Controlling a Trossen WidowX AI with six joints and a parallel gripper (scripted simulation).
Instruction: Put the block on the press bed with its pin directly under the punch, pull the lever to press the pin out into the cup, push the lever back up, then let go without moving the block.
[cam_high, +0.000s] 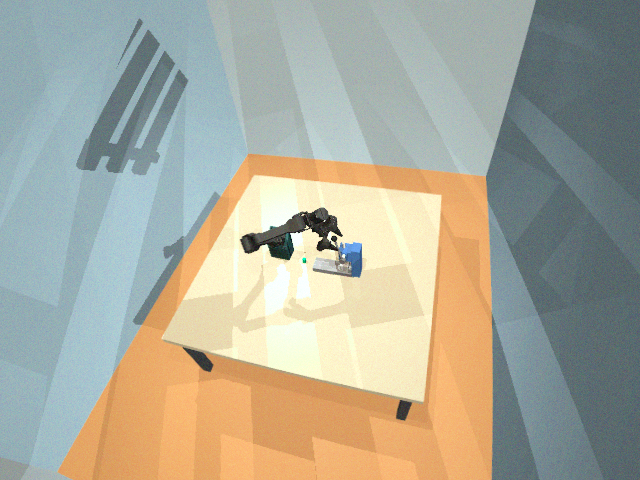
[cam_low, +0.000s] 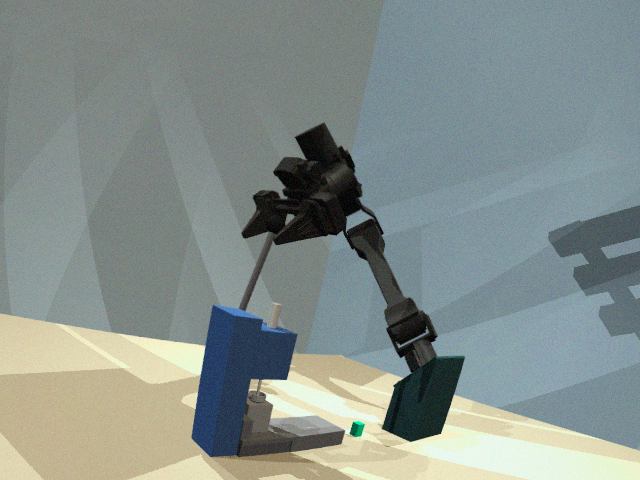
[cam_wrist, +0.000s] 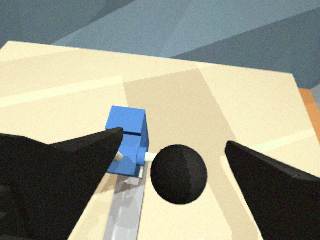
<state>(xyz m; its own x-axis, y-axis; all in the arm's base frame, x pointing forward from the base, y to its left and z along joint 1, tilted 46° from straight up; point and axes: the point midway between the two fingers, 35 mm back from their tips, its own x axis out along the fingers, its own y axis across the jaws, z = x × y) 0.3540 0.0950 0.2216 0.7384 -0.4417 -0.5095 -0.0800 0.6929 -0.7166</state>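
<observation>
Wide-open end effector, released and grasping nothing, fingers spread on either side of the lever's black knob, lever rising at a slant beside the blue press, gray block upright on the press bed beneath the punch.

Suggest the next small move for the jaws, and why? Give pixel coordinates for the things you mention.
Probably back the jaws (cam_low: 259, 239) straight off the knob (cam_wrist: 178, 174): they stand open either side of it, and the lever (cam_low: 255, 271) is already up, with the block (cam_low: 258, 414) beneath the punch (cam_low: 259, 386).
</observation>
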